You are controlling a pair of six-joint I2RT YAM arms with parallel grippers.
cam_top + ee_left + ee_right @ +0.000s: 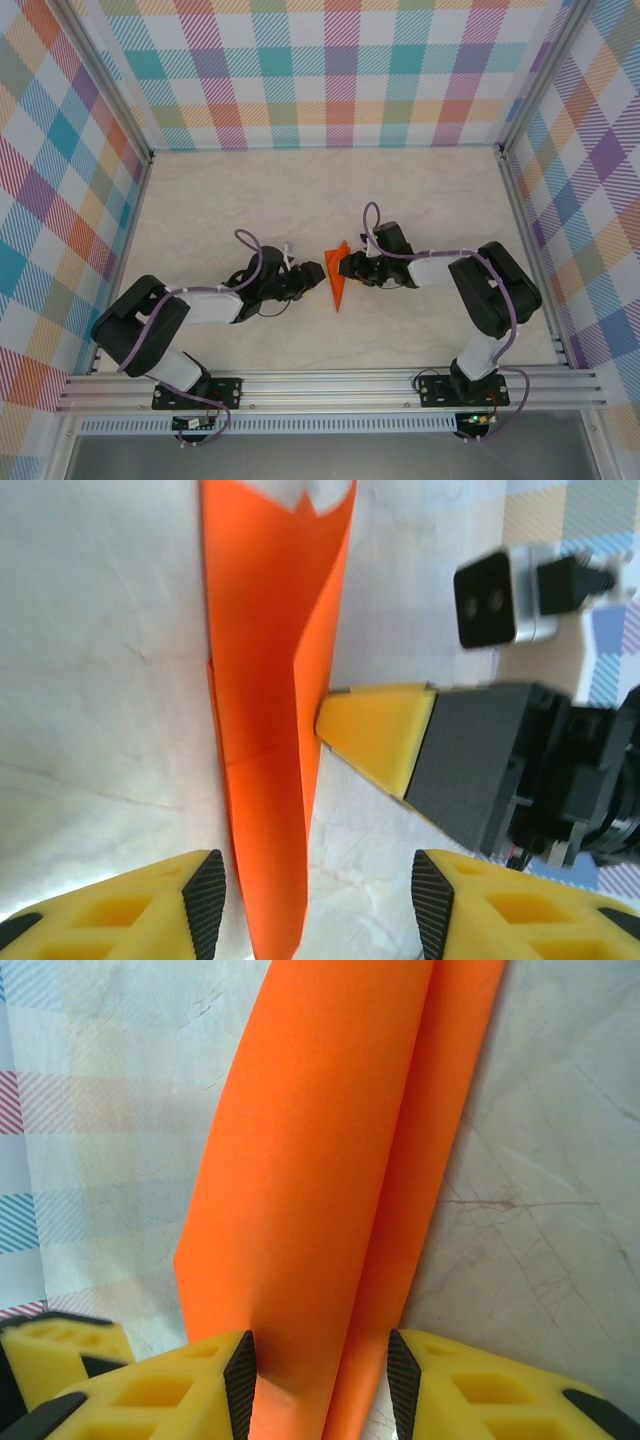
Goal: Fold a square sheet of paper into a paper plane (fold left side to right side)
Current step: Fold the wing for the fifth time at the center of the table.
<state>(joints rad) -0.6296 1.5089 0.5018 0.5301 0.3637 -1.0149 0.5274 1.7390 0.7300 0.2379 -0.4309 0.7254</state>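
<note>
Paper plane (338,279): orange dart on desk (300,200); left hand (318,910) wide; right hand (320,1380) grips it.

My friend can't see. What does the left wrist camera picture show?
A folded orange paper plane lies on the pale table, running up between the left pincer and its open yellow fingers. From the right, the other arm's yellow fingertip touches the paper's edge.

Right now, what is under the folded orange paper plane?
The paper plane lies on the pale marbled table, bare around it. Its creased layers cover the patch beneath, so anything there is hidden. The right claw straddles one edge.
</note>
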